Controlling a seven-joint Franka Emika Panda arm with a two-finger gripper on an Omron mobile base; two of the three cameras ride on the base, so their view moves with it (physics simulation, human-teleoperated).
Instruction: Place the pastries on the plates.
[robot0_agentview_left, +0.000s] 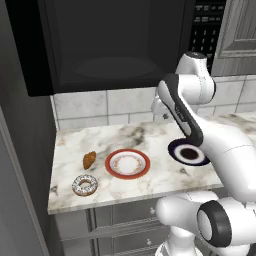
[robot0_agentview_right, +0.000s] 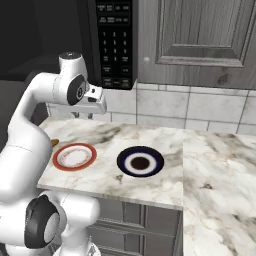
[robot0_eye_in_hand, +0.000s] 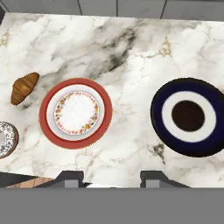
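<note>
On the marble counter lie a golden-brown croissant (robot0_agentview_left: 89, 160) (robot0_eye_in_hand: 24, 87) and, nearer the front edge, a white-iced ring donut (robot0_agentview_left: 84, 185) (robot0_eye_in_hand: 5, 139). Right of them sits the red-rimmed white plate (robot0_agentview_left: 109, 165) (robot0_agentview_right: 57, 157) (robot0_eye_in_hand: 75, 83), bare. Further right is the navy-rimmed plate (robot0_agentview_left: 175, 150) (robot0_agentview_right: 122, 162) (robot0_eye_in_hand: 159, 113), bare too and partly behind my arm in the left base view. My gripper (robot0_agentview_right: 82, 116) (robot0_eye_in_hand: 113, 177) hangs high over the counter, roughly between the two plates. It is open, its fingertips apart with nothing between them.
A black microwave (robot0_agentview_left: 115, 45) hangs above the counter with its keypad (robot0_agentview_right: 116, 40) at the right. Tiled backsplash (robot0_agentview_right: 190, 107) runs behind. A dark tall wall (robot0_agentview_left: 25, 150) closes the counter's left end. Counter continues rightwards (robot0_agentview_right: 220, 175). Drawers (robot0_agentview_left: 125, 215) sit below the front edge.
</note>
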